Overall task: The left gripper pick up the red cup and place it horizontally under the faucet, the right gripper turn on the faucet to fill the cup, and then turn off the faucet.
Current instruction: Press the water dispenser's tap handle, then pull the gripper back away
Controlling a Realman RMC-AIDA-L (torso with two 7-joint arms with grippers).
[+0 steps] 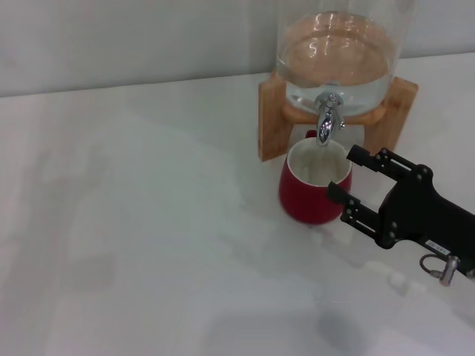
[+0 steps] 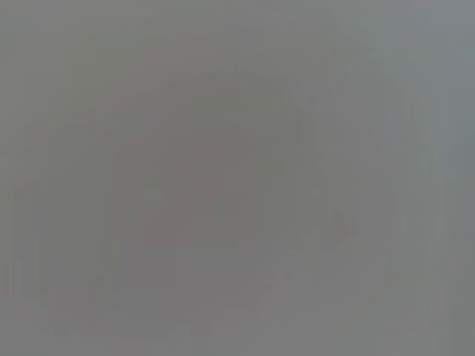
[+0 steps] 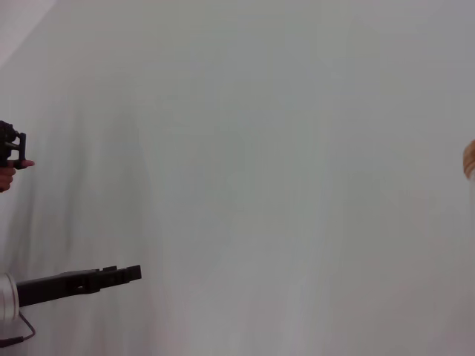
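Observation:
The red cup (image 1: 308, 199) stands upright on the white table, its cream inside open upward, directly below the spout of the chrome faucet (image 1: 326, 119). The faucet sits at the front of a clear glass jar (image 1: 338, 52) in a wooden stand (image 1: 271, 122). My right gripper (image 1: 346, 174) is all black and comes in from the right. It is open, with its fingertips at the cup's right rim, below and to the right of the faucet. I cannot tell if it touches the cup. None of its fingers (image 3: 82, 280) shows in the right wrist view. The left gripper shows at the lower left of that view, and the left wrist view shows only plain grey.
The white table (image 1: 148, 222) stretches left and forward of the cup. A pale wall runs behind the jar. The stand's right leg (image 1: 393, 111) rises just behind my right gripper. A sliver of wood (image 3: 469, 159) shows at the edge of the right wrist view.

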